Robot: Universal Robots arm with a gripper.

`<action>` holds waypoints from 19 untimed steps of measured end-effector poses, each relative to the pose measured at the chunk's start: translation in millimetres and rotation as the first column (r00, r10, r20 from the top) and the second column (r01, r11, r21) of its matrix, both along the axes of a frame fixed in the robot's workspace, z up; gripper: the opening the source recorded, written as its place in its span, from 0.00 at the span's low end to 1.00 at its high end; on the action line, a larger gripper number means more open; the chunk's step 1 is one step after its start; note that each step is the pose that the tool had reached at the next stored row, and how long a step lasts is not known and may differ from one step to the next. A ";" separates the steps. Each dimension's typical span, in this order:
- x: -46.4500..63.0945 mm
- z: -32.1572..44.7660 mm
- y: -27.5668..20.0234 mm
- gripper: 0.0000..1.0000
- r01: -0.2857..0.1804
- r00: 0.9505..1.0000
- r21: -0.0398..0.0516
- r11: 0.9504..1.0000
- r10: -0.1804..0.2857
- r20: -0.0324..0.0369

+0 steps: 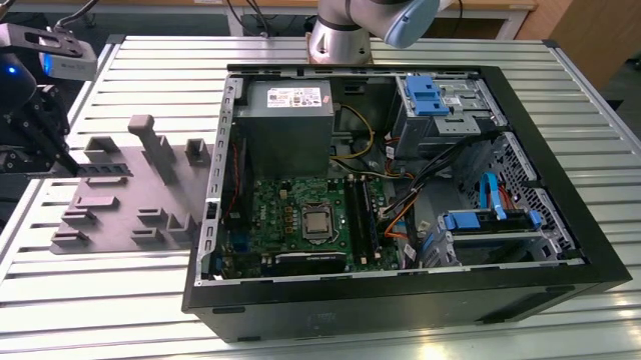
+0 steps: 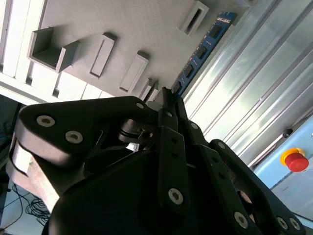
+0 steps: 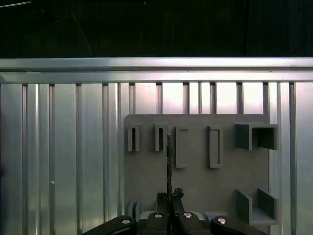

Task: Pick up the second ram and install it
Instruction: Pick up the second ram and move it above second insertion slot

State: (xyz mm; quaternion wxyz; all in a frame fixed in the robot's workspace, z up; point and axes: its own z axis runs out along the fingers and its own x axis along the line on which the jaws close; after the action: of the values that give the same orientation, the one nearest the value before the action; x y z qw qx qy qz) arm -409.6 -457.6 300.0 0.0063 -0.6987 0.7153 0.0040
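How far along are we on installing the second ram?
Done: the gripper is shut on the second ram, gripping one end over the grey fixture. In hand: the stick sits at the exterior view's left, away from the open computer case. Left: it is not yet in the motherboard slots.

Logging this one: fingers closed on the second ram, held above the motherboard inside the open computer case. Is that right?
Not quite. The gripper has its fingers closed on the second ram, but at the grey fixture plate, to the exterior view's left of the computer case, not inside it. The exterior view shows this.
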 end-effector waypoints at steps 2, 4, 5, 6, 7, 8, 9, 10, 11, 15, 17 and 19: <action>0.0 2.5 0.0 0.14 0.000 1.000 0.000 1.000 0.000 0.000; 0.0 5.0 0.0 0.14 0.000 1.000 0.000 1.000 0.000 0.000; 0.0 6.0 0.0 0.14 0.000 1.000 0.000 1.000 0.000 0.000; 0.0 7.0 0.0 0.14 0.000 1.000 0.000 1.000 0.000 0.000; 0.0 8.0 0.0 0.14 0.000 1.000 0.000 1.000 0.000 0.000; 0.0 9.2 0.0 0.14 0.000 1.000 0.000 1.000 0.000 0.000; 0.0 10.5 0.0 0.14 0.000 1.000 0.000 1.000 0.000 0.000; 0.0 11.8 0.0 0.14 0.000 1.000 0.000 1.000 0.000 0.000; 0.0 13.1 0.0 0.14 0.000 1.000 0.000 1.000 0.000 0.000; 0.0 17.8 0.0 0.14 0.000 1.000 0.000 1.000 0.000 0.000; 0.0 20.7 0.0 0.14 0.000 1.000 0.000 1.000 0.000 0.000; 0.0 23.3 0.0 0.14 0.000 1.000 0.000 1.000 0.000 0.000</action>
State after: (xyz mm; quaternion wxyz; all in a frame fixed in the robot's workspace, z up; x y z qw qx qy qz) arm -409.6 -457.6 323.3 0.0063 -0.6988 0.7153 0.0040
